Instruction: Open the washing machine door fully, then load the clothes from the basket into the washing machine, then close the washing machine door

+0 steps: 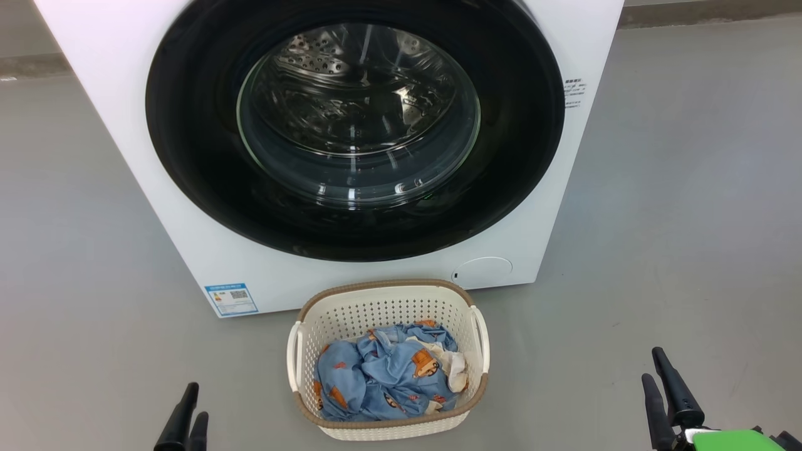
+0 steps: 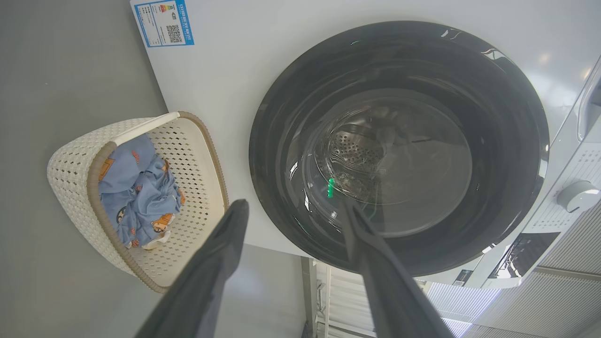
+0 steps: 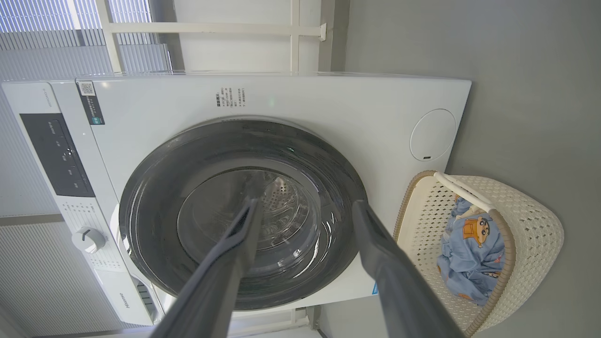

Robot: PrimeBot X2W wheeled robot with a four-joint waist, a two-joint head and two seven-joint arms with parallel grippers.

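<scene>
The washing machine door (image 1: pixel 357 125) sits shut. Its glossy ring is likely slippery, so hook the rim edge (latch side unclear). The clothes (image 1: pixel 388 373), soft and light, lie bunched in the basket (image 1: pixel 388 300) just before it. Both empty, the left claw (image 1: pixel 188 423) and right claw (image 1: pixel 665 394) stand spread apart.

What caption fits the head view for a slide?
Pre-load: washing machine door shut, clothes in the basket on the floor before it, left gripper and right gripper open, empty.
</scene>
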